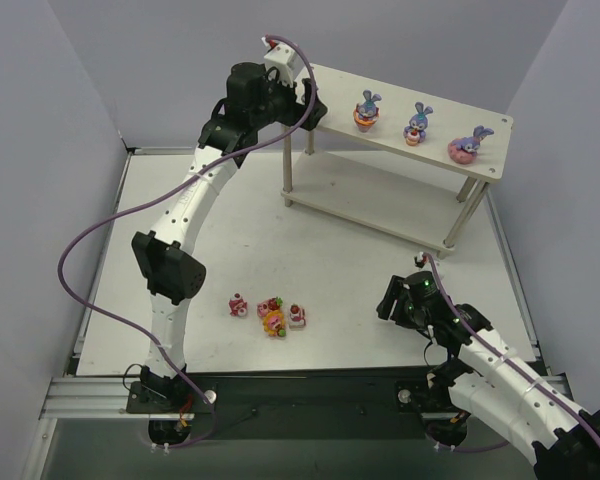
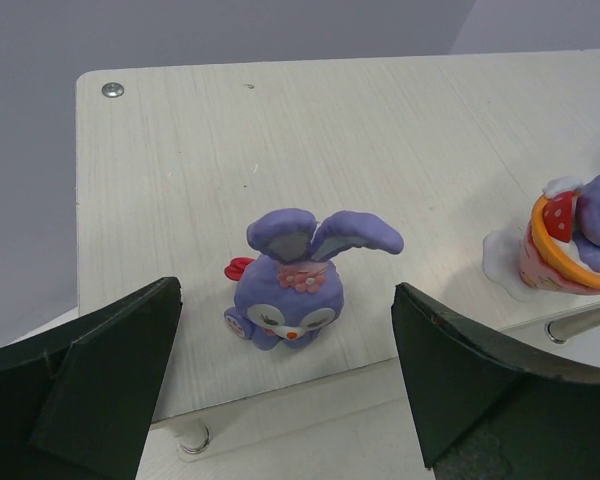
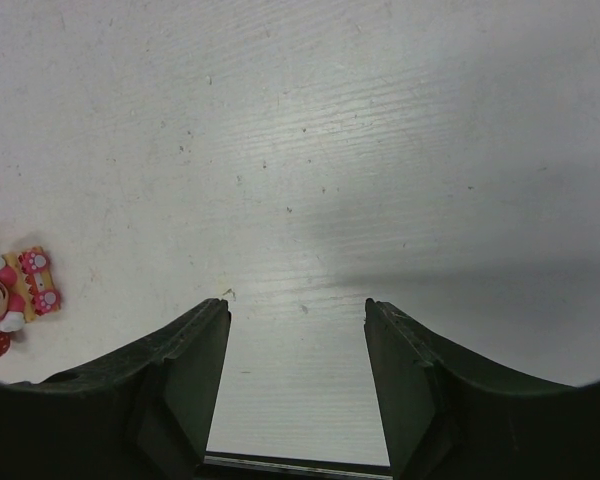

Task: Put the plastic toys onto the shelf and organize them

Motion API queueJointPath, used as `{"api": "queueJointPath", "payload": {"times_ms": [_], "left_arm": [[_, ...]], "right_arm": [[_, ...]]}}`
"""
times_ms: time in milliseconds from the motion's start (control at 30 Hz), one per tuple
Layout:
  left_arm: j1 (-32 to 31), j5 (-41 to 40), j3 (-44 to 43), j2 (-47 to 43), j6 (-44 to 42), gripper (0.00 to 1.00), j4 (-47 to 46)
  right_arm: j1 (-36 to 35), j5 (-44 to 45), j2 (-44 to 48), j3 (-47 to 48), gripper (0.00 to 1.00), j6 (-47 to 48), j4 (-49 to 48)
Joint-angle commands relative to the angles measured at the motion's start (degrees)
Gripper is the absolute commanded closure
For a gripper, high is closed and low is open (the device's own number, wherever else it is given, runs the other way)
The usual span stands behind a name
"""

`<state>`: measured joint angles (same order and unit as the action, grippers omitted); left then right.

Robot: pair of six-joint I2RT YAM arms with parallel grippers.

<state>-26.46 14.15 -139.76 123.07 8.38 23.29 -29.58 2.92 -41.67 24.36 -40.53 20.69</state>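
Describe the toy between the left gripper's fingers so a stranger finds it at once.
Look at the pale wooden shelf, at the left end of its top board. There a purple bunny stands between the fingers of the open left gripper. Unlike its neighbour, it has no cup beneath it.

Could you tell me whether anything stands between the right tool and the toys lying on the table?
Nothing visible does: only bare table separates the right tool from the toys clustered to its left.

The top view looks down from behind the near edge over the whole table [image 1: 330,270] and shelf [image 1: 390,95]. The left wrist view sits close above the shelf's left end; the right wrist view faces the tabletop, close.
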Motion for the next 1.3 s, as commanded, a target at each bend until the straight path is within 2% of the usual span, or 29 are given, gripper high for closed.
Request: {"api": "queueJointPath", "payload": {"times_ms": [0,200,333,467,567,667,700,867,967,1067,1133,1267], "left_arm": [[0.4,-0.3,-1.6,-2.9,-0.3,0.03,-4.1],[0.4,-2.4,4.0,-7.7,-0.6,0.03,-6.0],[0.4,-4.1,12.3,-13.5,-0.6,0.03,-7.6],[0.4,-5.0,27.6,-24.4,0.7,0.03,-15.6],[0.4,-6.6,34.4,-32.1,2.2,0.03,-18.6],[0.4,-10.4,44.7,-40.7,4.6,0.03,-20.6],[0.4,-11.7,50.9,-42.9,5.5,0.03,-21.0],[0.1,-18.4,66.5,-57.9,9.6,0.03,-17.7],[-0.1,-20.9,75.4,-65.4,10.9,0.03,-13.2],[-0.1,-22.6,84.7,-73.1,12.4,0.03,-9.5],[-0.2,-23.6,90.2,-78.8,12.7,0.03,-7.1],[-0.7,-27.1,92.9,-84.5,13.1,0.03,-0.8]], "right_arm": [[0.2,0.1,-1.4,0.0,0.41,-0.2,0.2],[0.3,0.1,-1.3,0.2,0.36,0.4,0.4],[0.2,0.1,-1.0,0.9,0.36,0.9,1.0],[0.1,0.2,-0.1,0.8,0.36,1.4,1.2],[0.2,0.1,0.2,0.8,0.36,1.9,1.4],[0.1,-0.5,0.1,0.9,0.36,2.7,1.0],[0.1,-0.5,0.2,0.8,0.36,3.1,0.6],[-1.3,-6.0,1.7,-0.3,0.36,6.9,-4.2],[-3.7,-8.3,2.2,-1.5,0.34,8.6,-8.5],[-9.5,-8.8,-0.5,-1.8,0.34,9.8,-14.1],[-15.8,-6.6,-2.9,-1.4,0.33,11.0,-18.6],[-26.5,3.6,-12.3,1.8,0.33,11.7,-23.8]]}}
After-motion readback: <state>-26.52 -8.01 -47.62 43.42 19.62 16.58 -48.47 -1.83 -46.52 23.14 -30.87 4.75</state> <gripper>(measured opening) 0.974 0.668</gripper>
